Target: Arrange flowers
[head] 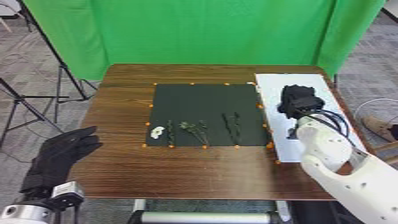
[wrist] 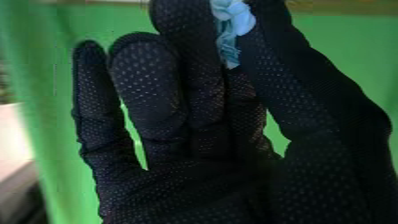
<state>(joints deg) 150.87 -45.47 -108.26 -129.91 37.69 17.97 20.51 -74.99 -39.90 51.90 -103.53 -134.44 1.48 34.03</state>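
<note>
Brown table (head: 123,115). Black mat (head: 191,105), at centre. White board (head: 282,81), to its right. Left hand (head: 64,152), at the table's left edge: fingers loosely extended, empty. Right hand (head: 300,100), over the board: thumb and fingers closed in a pinch. Dark stems (head: 231,125), leafy sprig (head: 189,127) and white flower (head: 157,132), on the mat's near part. Pale blue bloom (wrist: 238,19), in that pinch. Step, as judged: lifting the bloom. Next, probably: carry to the mat, lower beside a stem, release gently.
</note>
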